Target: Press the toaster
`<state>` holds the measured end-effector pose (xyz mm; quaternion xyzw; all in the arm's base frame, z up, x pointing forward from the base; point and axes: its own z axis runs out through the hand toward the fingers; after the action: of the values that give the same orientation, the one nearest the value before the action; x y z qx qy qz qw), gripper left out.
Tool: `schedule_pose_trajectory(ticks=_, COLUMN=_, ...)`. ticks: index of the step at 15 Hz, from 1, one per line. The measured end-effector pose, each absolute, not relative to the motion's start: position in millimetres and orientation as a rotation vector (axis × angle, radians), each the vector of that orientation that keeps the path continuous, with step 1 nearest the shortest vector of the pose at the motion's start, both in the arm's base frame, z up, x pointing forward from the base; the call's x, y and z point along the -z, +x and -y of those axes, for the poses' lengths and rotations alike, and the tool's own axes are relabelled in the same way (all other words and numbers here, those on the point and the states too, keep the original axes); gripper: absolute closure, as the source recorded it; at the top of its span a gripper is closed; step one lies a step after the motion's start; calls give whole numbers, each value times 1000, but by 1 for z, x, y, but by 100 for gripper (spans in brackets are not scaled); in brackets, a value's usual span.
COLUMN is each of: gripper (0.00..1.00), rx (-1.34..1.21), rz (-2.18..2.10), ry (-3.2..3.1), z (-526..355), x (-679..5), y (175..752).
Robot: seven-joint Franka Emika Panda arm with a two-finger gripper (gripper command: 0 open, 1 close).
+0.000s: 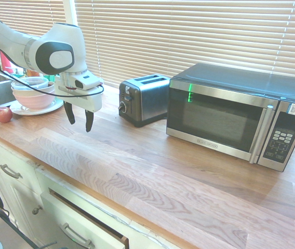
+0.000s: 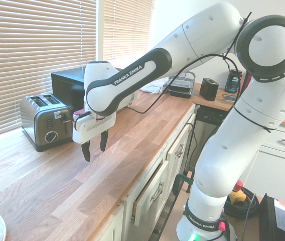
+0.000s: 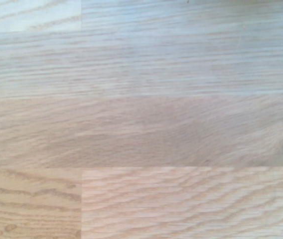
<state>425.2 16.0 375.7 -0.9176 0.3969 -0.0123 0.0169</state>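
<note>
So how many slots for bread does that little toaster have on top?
2. Both run side by side along the top of the toaster, which stands on the wooden counter between the microwave and the end effector. Neither appears to hold bread.

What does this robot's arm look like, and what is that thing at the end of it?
The arm is glossy white with rounded segments, dark grey discs at the joints and a black band lettered FRANKA EMIKA. A thin black cable runs along it. At the end sits a boxy white hand with two short black fingers.
</note>
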Motion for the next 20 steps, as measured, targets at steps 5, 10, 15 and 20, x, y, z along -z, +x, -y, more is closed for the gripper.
schedule_pose_trajectory(ticks=5, gripper=0, rx=65, rz=-1223, ry=-2860, z=-13, x=-369, y=423)
schedule_pose_trajectory(ticks=10, gripper=0, rx=115, rz=-1211, ry=-2858, z=-11, x=-372, y=426)
schedule_pose_trajectory(ticks=15, gripper=0, rx=251, rz=-1191, ry=-2838, z=-1, x=-399, y=452)
schedule_pose_trajectory(ticks=20, gripper=0, rx=296, rz=-1200, ry=-2808, z=19, x=-426, y=514)
